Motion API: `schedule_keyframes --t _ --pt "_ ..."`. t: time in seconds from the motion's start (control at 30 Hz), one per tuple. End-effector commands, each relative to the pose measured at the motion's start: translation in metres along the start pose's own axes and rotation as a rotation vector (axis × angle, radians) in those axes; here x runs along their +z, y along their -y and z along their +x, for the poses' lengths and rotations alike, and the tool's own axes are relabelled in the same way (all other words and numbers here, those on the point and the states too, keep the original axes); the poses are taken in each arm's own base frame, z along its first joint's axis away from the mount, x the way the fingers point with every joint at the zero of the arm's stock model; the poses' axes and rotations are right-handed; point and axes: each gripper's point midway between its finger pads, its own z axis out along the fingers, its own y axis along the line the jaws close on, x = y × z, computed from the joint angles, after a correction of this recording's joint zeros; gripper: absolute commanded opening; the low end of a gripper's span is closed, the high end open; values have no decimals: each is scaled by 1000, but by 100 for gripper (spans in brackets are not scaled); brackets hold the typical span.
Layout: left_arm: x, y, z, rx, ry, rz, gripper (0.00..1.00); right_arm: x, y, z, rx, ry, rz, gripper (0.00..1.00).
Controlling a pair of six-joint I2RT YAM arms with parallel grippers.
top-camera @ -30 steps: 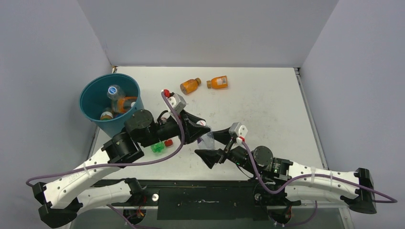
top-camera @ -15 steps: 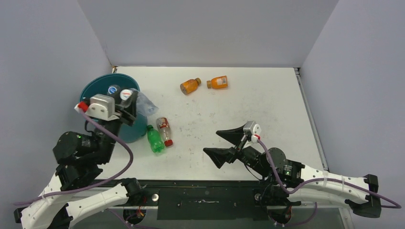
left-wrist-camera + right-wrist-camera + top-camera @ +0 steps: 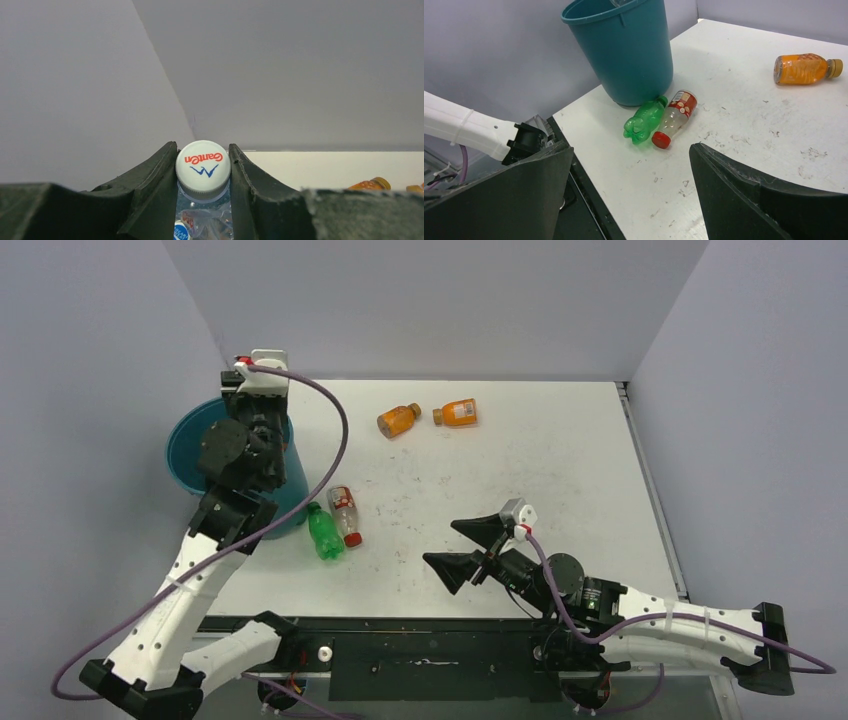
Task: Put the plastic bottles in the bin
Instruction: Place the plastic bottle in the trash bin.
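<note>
Left wrist view shows the left jaws clamped just under the white cap (image 3: 203, 167) of a clear plastic bottle (image 3: 202, 216), held over the bin (image 3: 634, 60); right jaws gape empty. Light, crushable and slick, I'd say; its stiff neck is the best hold.

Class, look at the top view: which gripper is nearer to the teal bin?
Left. The left gripper is over the bin, shut on a white-capped clear bottle; the right gripper hangs open above the table, well off to the bin's right.
</note>
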Motion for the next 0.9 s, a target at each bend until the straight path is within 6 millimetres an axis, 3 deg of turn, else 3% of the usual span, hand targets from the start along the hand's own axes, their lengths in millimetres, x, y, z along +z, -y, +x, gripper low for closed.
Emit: schedule_keyframes --t 0.0,0.1,0.17,0.3,0.43,0.73,0.87 --pt "16 15 -9 -62 57 43 0 0 -7 -14 35 65 -26 90" --pt "27 28 10 -79 16 59 0 -1 -5 -13 34 63 -22 90" --pt "33 33 34 -70 -37 44 0 -3 -4 -14 36 70 -19 90" --pt "33 25 63 -51 -100 -50 0 -7 -2 -14 46 82 -17 90" --pt "29 15 77 -63 -116 -105 0 -7 0 -8 52 71 -13 90" --pt "10 -14 59 -116 -43 -173 0 -5 -2 -12 53 77 -15 90" --pt "3 -18 61 -119 -42 -179 0 -3 -4 -10 60 77 -21 90"
